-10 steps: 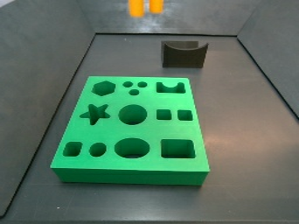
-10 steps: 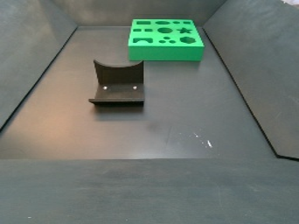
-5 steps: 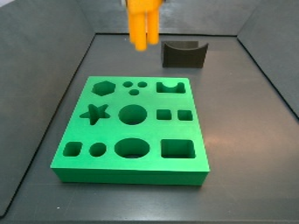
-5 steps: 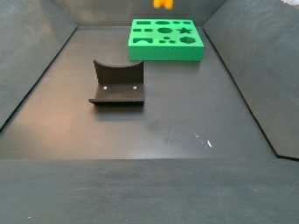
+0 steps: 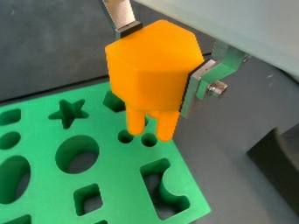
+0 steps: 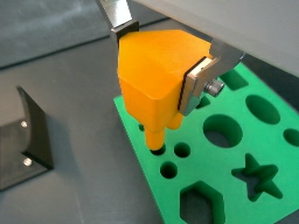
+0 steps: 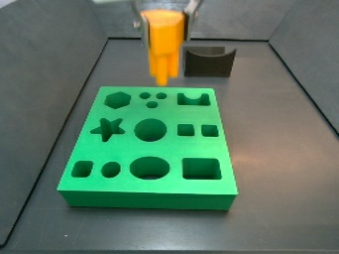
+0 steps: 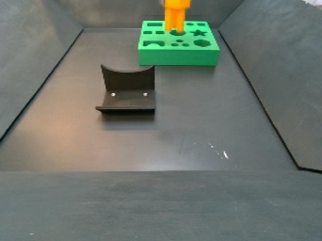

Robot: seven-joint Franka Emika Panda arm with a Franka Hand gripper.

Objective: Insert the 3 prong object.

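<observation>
— Wrist views both give us the claw (image 5: 163, 66) pinching the 3 prong object (image 5: 149, 74), a silver finger (image 6: 201, 80) flat against its side. Where do we place it?

— We see it upright over the green board (image 7: 153, 149), prongs pointing down just above the three small round holes (image 5: 138, 138). In a wrist view the prongs (image 6: 156, 138) reach close to the board; we cannot tell whether they touch.

— And in the side views?

— We see the orange piece (image 7: 163, 45) tall above the board's far edge, the fixture (image 7: 209, 61) standing behind on the worktop (image 8: 164, 151). In a side view the fixture (image 8: 126, 90) sits well apart from the board (image 8: 179, 45).
</observation>
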